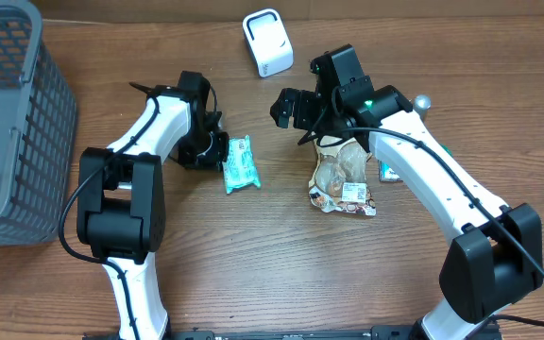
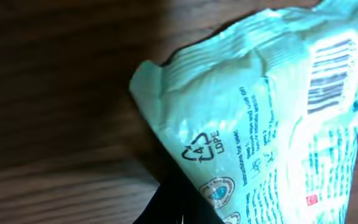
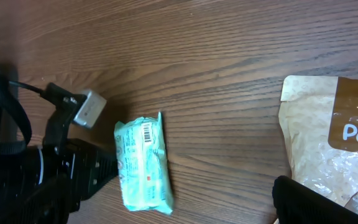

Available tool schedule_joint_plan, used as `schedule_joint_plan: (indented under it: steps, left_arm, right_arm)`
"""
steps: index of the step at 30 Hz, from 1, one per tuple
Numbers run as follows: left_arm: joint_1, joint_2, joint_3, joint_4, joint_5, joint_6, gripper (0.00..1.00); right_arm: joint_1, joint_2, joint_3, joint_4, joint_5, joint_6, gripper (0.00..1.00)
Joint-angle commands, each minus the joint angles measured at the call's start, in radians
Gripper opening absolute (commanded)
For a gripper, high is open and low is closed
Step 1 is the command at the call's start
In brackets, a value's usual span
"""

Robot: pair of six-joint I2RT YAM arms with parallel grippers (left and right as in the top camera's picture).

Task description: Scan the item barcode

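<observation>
A teal plastic packet point(image 1: 239, 163) lies on the wooden table with its barcode point(image 2: 328, 78) facing up; the right wrist view shows the packet point(image 3: 143, 163) too. My left gripper point(image 1: 217, 151) is shut, and its dark tips point(image 2: 178, 186) meet the packet's point(image 2: 260, 124) left edge. Whether they pinch the wrapper I cannot tell. My right gripper point(image 1: 296, 113) hovers open to the right of the packet, with nothing between its fingers. Both fingers show in its own view.
A brown snack bag point(image 1: 343, 175) lies under my right arm. Another teal item point(image 1: 390, 172) peeks out behind that arm. A white box-shaped device point(image 1: 267, 42) stands at the back. A grey mesh basket point(image 1: 8, 123) fills the far left.
</observation>
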State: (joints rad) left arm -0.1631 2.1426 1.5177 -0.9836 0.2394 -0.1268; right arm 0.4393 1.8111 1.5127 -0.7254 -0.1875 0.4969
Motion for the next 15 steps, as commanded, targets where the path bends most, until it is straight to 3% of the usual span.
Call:
schedule_joint_plan:
  steps: [1, 8, 15]
  left_arm:
    - [-0.002, 0.036, -0.027, 0.001, 0.049, 0.014, 0.05]
    - [0.000, 0.034, 0.042, -0.142, 0.067, -0.011, 0.04]
    - [-0.010, 0.032, 0.137, -0.237, 0.213, -0.011, 0.04]
  right_arm:
    - [-0.001, -0.019, 0.005, 0.006, -0.006, 0.001, 1.00]
    - [-0.001, -0.019, 0.005, 0.006, -0.006, 0.001, 1.00]
    - [-0.001, -0.019, 0.005, 0.006, -0.006, 0.001, 1.00]
